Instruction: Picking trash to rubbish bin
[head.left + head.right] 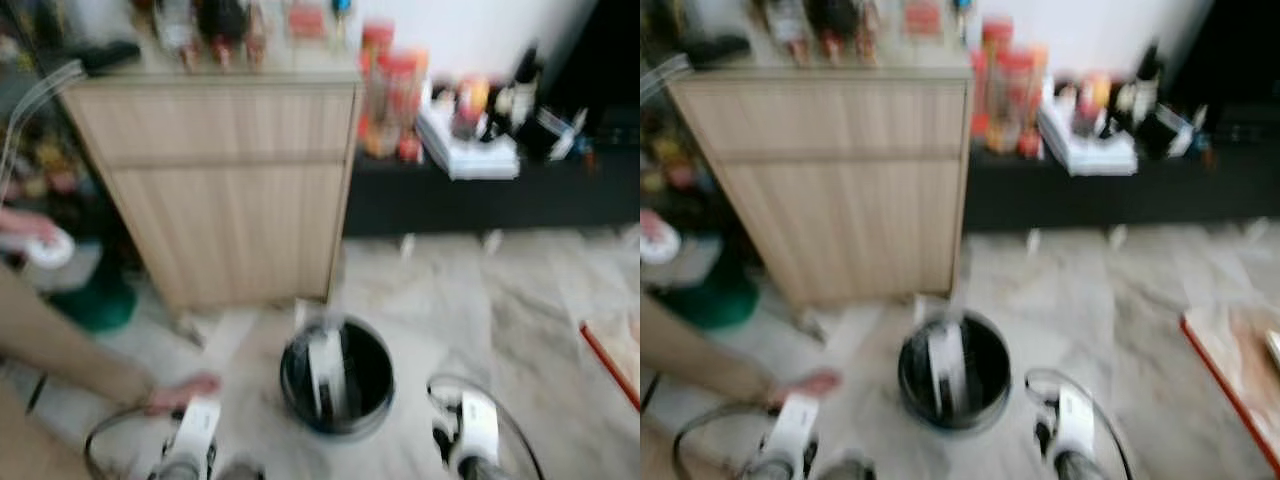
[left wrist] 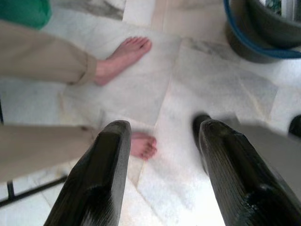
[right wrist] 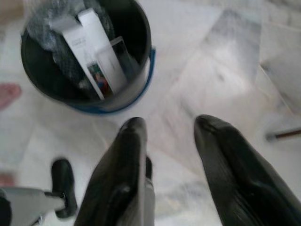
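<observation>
So the round black rubbish bin with the blue rim (image 1: 336, 378) sat on the pale marble floor (image 1: 480, 310) right in front of me, just ahead of the light wooden cabinet (image 1: 225, 190). Inside it, a long white box (image 3: 96, 44) leaned upright, long axis running from the bin's bottom to its rim, with crumpled clear plastic (image 3: 47, 23) beside it. My head cameras were blurry and only gave the box as a pale streak; the right wrist view showed it sharp. My right gripper (image 3: 167, 125) hung over bare floor near the bin, fingers spread, nothing held. My left gripper (image 2: 162, 129) was spread and empty too, above a person's bare feet (image 2: 124, 54) and tan trouser legs (image 2: 42, 56).
</observation>
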You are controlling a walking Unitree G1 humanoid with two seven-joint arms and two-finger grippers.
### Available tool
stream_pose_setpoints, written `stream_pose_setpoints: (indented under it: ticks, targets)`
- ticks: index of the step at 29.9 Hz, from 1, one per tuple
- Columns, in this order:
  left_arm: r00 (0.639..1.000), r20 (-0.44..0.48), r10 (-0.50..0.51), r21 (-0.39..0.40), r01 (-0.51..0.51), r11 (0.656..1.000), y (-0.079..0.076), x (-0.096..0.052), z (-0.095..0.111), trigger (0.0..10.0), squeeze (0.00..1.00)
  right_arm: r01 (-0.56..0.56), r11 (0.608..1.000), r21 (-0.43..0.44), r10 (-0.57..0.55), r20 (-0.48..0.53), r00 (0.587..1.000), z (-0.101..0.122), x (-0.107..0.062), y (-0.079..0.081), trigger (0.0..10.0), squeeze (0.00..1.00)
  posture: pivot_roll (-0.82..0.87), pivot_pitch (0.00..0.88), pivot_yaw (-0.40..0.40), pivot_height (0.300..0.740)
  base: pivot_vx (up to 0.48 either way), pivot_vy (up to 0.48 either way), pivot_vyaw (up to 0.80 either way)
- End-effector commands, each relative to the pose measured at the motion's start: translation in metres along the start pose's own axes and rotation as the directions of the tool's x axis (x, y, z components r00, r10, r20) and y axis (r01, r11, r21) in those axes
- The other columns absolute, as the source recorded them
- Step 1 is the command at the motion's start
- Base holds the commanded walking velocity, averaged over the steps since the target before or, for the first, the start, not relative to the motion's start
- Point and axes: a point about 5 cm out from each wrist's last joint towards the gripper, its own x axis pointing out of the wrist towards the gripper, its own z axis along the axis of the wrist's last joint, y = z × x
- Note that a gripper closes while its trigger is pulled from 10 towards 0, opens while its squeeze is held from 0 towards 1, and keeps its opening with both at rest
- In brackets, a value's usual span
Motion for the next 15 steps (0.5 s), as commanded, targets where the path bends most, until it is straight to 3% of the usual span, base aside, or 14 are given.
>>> stream_pose_setpoints:
  ticks: [1,6,15]
  targets:
    - [1.000,0.013,0.005,-0.012,-0.005,1.000,0.0016,0.0013,0.0049,10.0,0.00,0.014,1.000,0.004,-0.014,-0.013,1.000,-0.0052,-0.0015,-0.0035,10.0,0.00,0.10,0.124,-0.111,0.740,-0.240,0.000,0.00]
    - [1.000,0.013,0.004,-0.011,-0.003,1.000,0.0016,0.0013,0.0049,10.0,0.00,0.015,1.000,0.005,-0.015,-0.013,1.000,-0.0058,-0.0017,-0.0038,10.0,0.00,0.10,0.124,-0.111,0.740,-0.144,0.000,0.00]
    - [1.000,0.014,0.001,-0.014,0.000,1.000,0.0008,0.0013,0.0052,10.0,0.00,0.013,1.000,0.000,-0.013,-0.011,1.000,-0.0054,-0.0017,-0.0036,10.0,0.00,0.09,0.130,-0.113,0.740,0.000,0.000,0.00]
